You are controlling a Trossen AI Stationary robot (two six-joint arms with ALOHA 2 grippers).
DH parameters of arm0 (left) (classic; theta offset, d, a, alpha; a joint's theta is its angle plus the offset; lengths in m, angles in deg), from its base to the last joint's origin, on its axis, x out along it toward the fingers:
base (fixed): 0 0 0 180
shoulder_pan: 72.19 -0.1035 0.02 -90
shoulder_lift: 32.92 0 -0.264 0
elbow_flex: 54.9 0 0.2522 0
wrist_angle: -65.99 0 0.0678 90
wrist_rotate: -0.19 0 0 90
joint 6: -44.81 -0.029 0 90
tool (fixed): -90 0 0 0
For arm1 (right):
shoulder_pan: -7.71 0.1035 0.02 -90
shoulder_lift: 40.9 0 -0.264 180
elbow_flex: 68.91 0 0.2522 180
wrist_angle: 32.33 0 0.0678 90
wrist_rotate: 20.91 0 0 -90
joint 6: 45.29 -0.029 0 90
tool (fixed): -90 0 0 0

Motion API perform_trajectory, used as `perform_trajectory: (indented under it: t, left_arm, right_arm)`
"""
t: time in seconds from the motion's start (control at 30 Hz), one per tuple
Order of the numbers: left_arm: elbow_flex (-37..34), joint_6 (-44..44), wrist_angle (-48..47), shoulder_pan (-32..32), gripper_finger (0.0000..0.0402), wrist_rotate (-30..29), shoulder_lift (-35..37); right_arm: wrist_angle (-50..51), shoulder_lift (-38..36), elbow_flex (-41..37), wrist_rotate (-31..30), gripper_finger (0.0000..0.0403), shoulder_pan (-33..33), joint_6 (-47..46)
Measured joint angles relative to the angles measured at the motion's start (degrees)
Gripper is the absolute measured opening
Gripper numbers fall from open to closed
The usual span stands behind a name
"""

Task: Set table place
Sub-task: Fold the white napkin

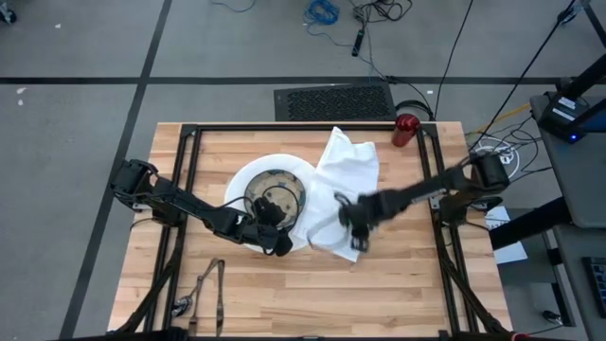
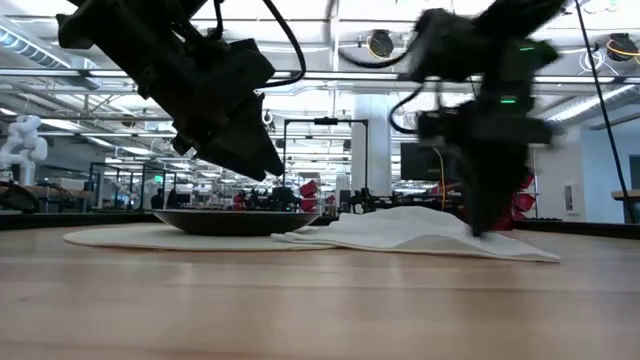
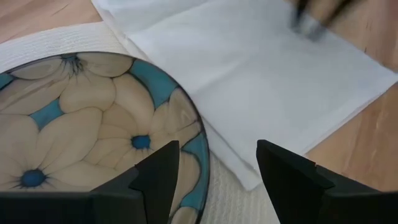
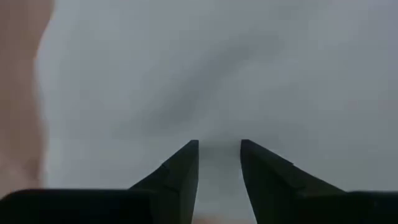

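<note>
Overhead, the table carries a white placemat with the bowl on it, the napkin overlapping the placemat's right side, a red cup at the far right edge and cutlery near the front. No writing is legible. Low down, the right gripper hangs over the napkin. The left gripper is spread above the bowl's rim. The right gripper's fingers stand slightly parted just above white cloth, pinching nothing.

Blue-flowered beige bowl sits on the white placemat mid-table; rumpled white napkin overlaps its right edge (red cup at far corner).
</note>
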Motion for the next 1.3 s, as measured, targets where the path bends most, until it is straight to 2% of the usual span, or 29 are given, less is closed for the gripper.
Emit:
perform_trajectory:
  t: [0.1, 0.23, 0.3, 0.47, 0.6, 0.7, 0.8, 0.9, 1.1, 1.3]
  left_arm:
    - [0.00, -0.03, 1.27, -0.19, 0.0201, 0.01, 0.01]
    - [0.00, -0.04, 1.83, -1.13, 0.0201, 0.00, -0.01]
    - [0.00, -0.04, 1.78, -1.50, 0.0201, 0.00, -0.01]
    - [0.00, -0.06, 1.78, -1.62, 0.0201, 0.00, -0.01]
    - [0.00, -0.04, 1.76, -1.62, 0.0201, 0.01, -0.01]
    - [0.00, -0.05, 1.74, -1.62, 0.0201, 0.00, -0.01]
    - [0.00, -0.06, 1.71, -1.62, 0.0201, 0.00, -0.01]
    - [0.00, -0.07, 1.72, -1.62, 0.0201, 0.00, -0.01]
    - [0.00, -0.53, 1.65, -1.62, 0.0201, 0.00, -0.01]
    - [0.00, -1.57, 1.68, -1.68, 0.0201, -0.98, -0.01]
  right_arm:
    - [5.00, -0.29, -1.38, -0.67, 0.0099, 6.79, -8.01]
    - [20.79, -0.73, -1.49, -1.05, 0.0088, 13.71, -17.58]
    - [29.60, -1.36, -2.10, -1.55, 0.0082, 16.04, -22.23]
    - [40.52, -6.07, -1.95, -2.06, 0.0070, 20.42, -33.60]
    - [31.55, -10.70, -1.75, -2.40, 0.0068, 23.23, -35.87]
    - [17.80, -12.80, -1.73, -5.11, 0.0068, 25.05, -35.56]
    - [3.70, -12.30, -1.71, -8.41, 0.0068, 26.21, -32.30]
    - [-4.92, -9.22, -1.71, -9.43, 0.0068, 26.97, -28.68]
    - [-9.92, -1.76, -1.71, -10.20, 0.0068, 28.75, -27.09]
    - [-10.39, 0.40, -1.71, -10.15, 0.0068, 29.17, -27.33]
